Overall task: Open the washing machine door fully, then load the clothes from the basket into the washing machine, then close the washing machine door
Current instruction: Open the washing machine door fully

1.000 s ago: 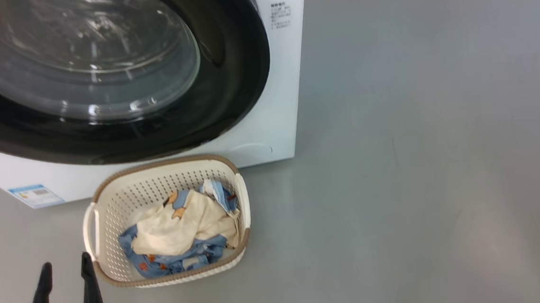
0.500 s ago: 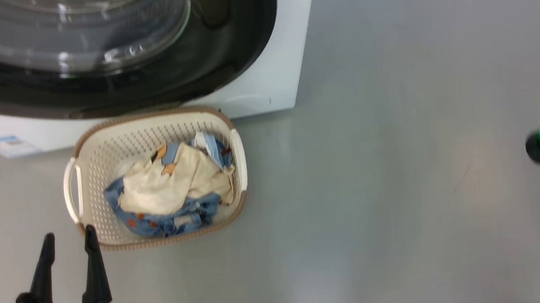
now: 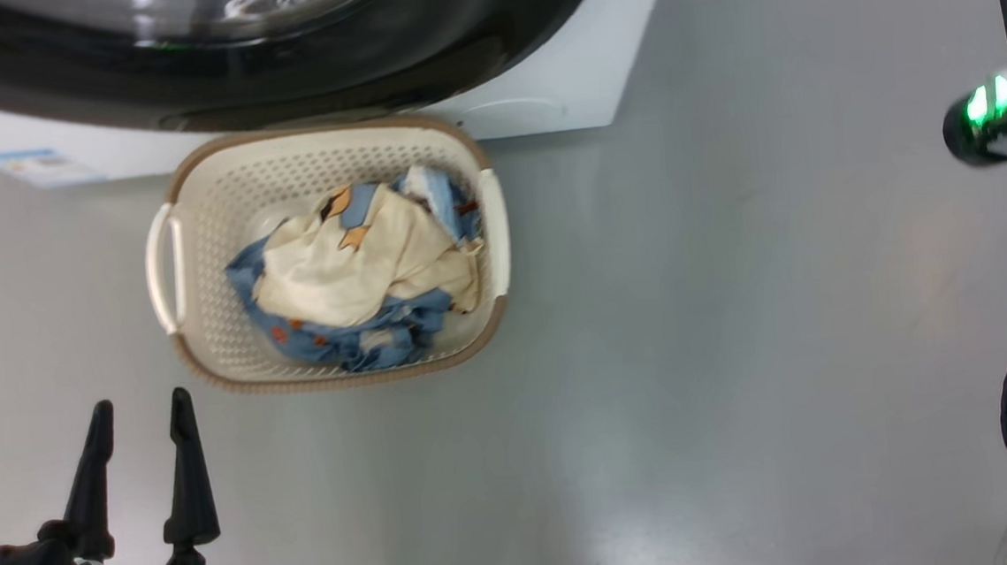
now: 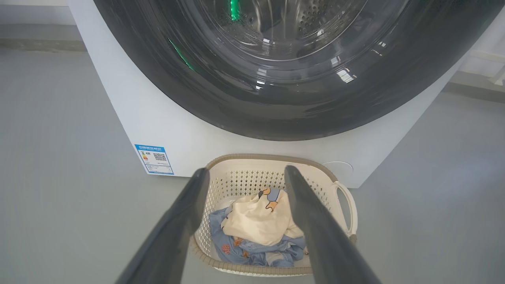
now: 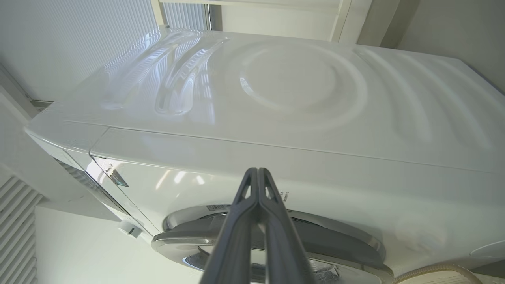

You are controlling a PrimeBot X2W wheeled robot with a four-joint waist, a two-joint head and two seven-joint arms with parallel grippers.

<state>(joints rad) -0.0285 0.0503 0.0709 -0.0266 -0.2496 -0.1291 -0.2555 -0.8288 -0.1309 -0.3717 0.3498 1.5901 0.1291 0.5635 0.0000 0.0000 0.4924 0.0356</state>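
The washing machine [image 3: 560,83] stands at the top of the head view, and its black-rimmed door [image 3: 276,68] lies against the white front. On the floor just before it sits the cream basket [image 3: 208,361] holding the cream and blue clothes [image 3: 361,270]. My left gripper [image 3: 140,401] is open and empty, low and to the left of the basket, apart from it. In the left wrist view this gripper [image 4: 246,170] frames the basket [image 4: 272,158], the clothes [image 4: 256,217] and the door [image 4: 276,98]. My right gripper [image 5: 257,171] is shut and empty, pointing at the washer's white panel [image 5: 300,102].
Grey floor [image 3: 738,346] stretches to the right of the basket and washer. My right arm [image 3: 1001,110], with a green light on it, rises along the right edge. A blue label [image 4: 154,159] marks the washer's lower left corner.
The head camera has tilted down and shifted, so less of the door shows and more of my right arm shows. Left gripper stays open; basket and clothes lie as before.
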